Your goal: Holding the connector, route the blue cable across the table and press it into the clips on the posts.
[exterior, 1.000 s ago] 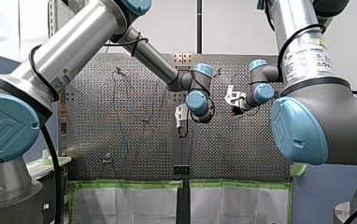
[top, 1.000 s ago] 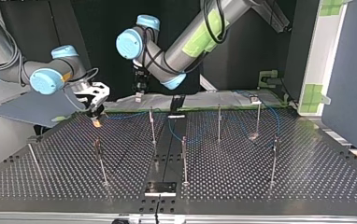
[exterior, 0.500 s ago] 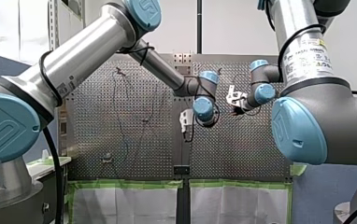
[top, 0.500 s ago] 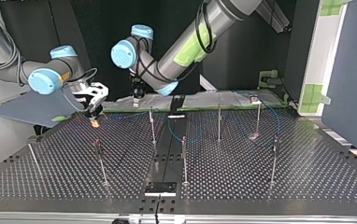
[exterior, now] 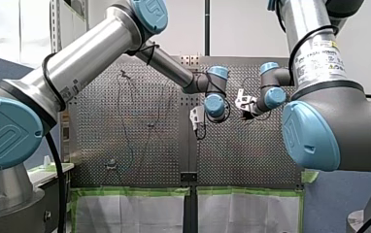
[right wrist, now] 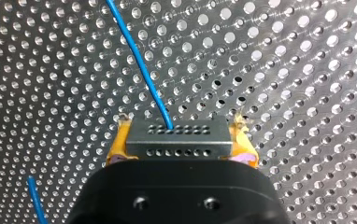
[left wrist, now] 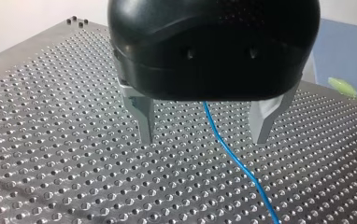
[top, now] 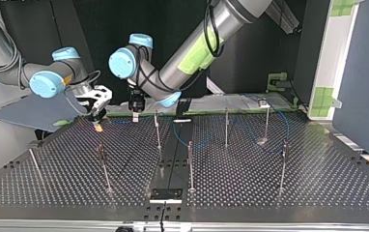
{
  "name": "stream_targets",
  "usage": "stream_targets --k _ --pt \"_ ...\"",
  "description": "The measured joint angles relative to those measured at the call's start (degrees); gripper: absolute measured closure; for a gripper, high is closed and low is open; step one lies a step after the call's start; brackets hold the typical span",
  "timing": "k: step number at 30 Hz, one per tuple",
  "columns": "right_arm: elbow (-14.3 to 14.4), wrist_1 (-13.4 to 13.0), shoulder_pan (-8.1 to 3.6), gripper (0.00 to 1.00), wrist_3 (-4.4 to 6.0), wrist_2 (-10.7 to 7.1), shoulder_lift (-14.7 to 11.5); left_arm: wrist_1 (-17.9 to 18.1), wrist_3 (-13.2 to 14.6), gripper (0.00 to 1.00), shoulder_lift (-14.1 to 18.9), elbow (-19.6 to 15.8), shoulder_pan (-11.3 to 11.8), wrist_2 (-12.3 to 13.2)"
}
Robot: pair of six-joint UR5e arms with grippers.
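My right gripper [right wrist: 180,140] has its yellow pads shut on the grey connector [right wrist: 167,145], just above the perforated table [right wrist: 307,70]. The blue cable [right wrist: 141,70] leaves the connector's face and runs away over the holes. In the top view this gripper [top: 98,123] hangs at the far left, and the cable [top: 180,137] trails toward the posts at the right. My left gripper [left wrist: 203,135] is open, its metal fingers [left wrist: 144,123] astride the cable [left wrist: 235,161] without touching it. In the top view it [top: 135,114] hovers close beside my right gripper.
Several thin upright posts stand on the table, among them one [top: 157,128] near my left gripper, one [top: 190,164] at the middle and one [top: 283,166] to the right. A black bracket [top: 165,195] sits at the near edge. Green-taped sheets [exterior: 130,208] hang below the table.
My left arm has swung toward the top view's left, bringing its open gripper lower and nearer my right gripper. My right gripper and the connector have stayed put.
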Motion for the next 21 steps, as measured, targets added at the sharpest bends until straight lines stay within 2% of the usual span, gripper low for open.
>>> stream_targets --k 7,11,17,21 --pt "-0.01 -0.08 -0.09 1.0 0.0 0.0 0.01 -1.75 -0.94 0.01 -2.69 1.85 -0.78 -0.36" --pt "-0.01 -0.09 0.06 1.0 -0.05 0.0 0.01 -1.18 -1.6 0.01 -4.44 2.82 -0.54 -1.82" --pt "0.02 -0.09 0.14 1.0 -0.09 0.0 0.02 0.57 -2.24 0.01 -4.95 3.57 -0.11 -4.54" --pt "0.0 -0.09 0.27 1.0 -0.15 0.0 0.02 1.83 -2.44 0.01 -5.2 3.8 0.14 -5.17"
